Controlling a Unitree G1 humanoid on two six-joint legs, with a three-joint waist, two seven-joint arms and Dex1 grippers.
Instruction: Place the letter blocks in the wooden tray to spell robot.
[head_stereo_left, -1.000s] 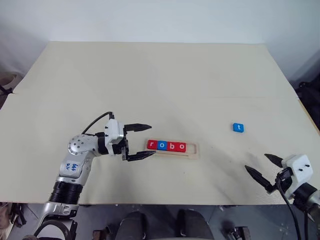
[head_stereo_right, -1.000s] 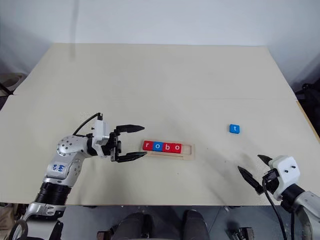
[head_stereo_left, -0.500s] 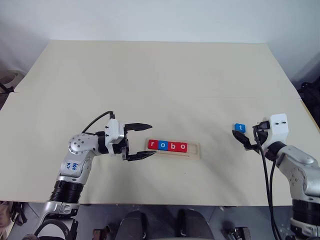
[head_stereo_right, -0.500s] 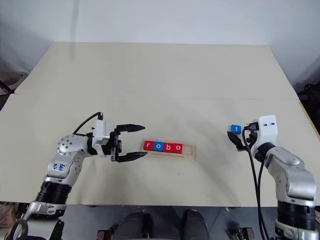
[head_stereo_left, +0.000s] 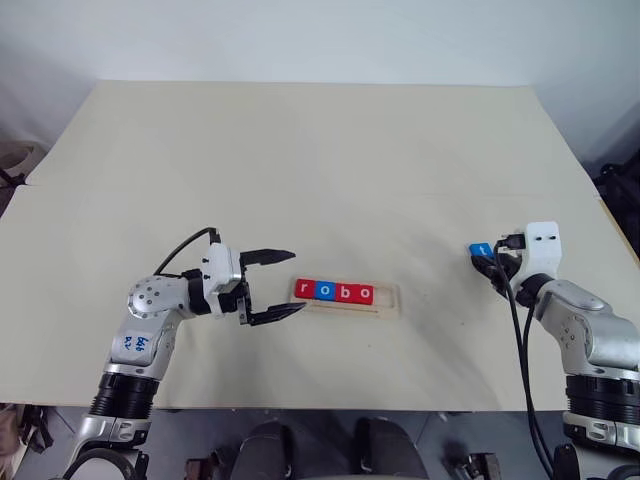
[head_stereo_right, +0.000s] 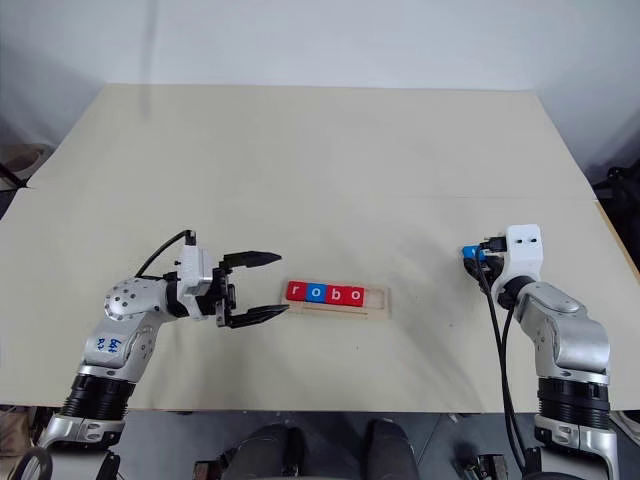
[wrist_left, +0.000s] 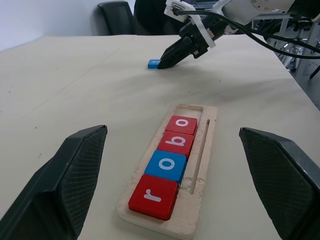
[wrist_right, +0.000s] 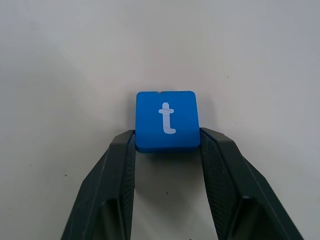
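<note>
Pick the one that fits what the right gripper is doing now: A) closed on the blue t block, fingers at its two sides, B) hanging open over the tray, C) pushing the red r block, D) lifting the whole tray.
A: in the right wrist view the right gripper has its fingers against opposite sides of the blue t block on the table.

You've got the blue t block (wrist_right: 167, 121) sitting flat on the pale bench (wrist_right: 75, 60), letter side up, the white "t" easy to read. Your right hand (wrist_right: 167, 142) has one black finger (wrist_right: 122, 165) on each side of it, both tips pressed against the block's side edges near its close corners. Most of the block pokes out past the fingertips.
</note>
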